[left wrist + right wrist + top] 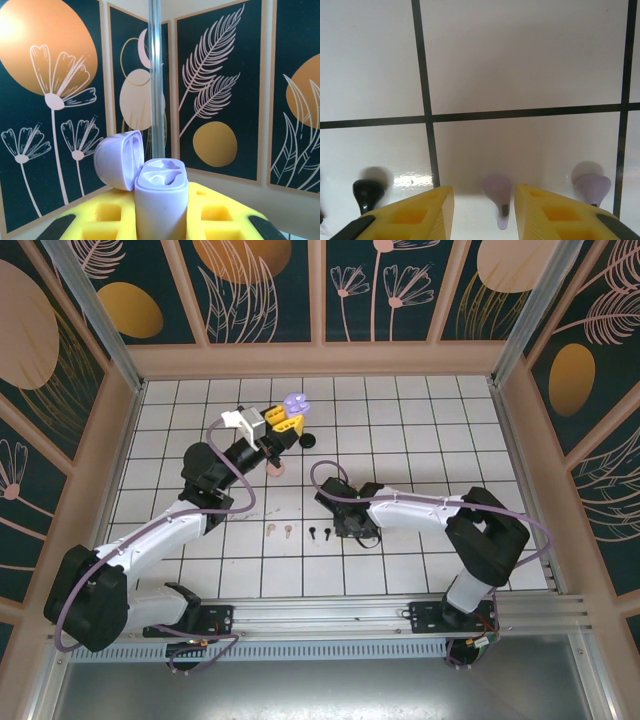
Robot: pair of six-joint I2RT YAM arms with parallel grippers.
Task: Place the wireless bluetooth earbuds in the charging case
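My left gripper (283, 422) is raised toward the back and shut on the lavender charging case (295, 403). In the left wrist view the case (161, 197) stands upright between the yellow fingers (107, 215); its lid (117, 160) hangs open to the left and both sockets look empty. My right gripper (356, 525) is low over the floor. Its jaws (484, 190) are open and straddle a lavender earbud (498, 192) without touching it. A second lavender earbud (592, 187) lies to the right and a black earbud (367, 192) to the left.
A pink pair of buds (279, 532) and a black pair (319, 534) lie in a row on the tiles left of the right gripper. A black case (307, 440) and a pink case (274, 468) sit near the left gripper. Walls enclose the floor.
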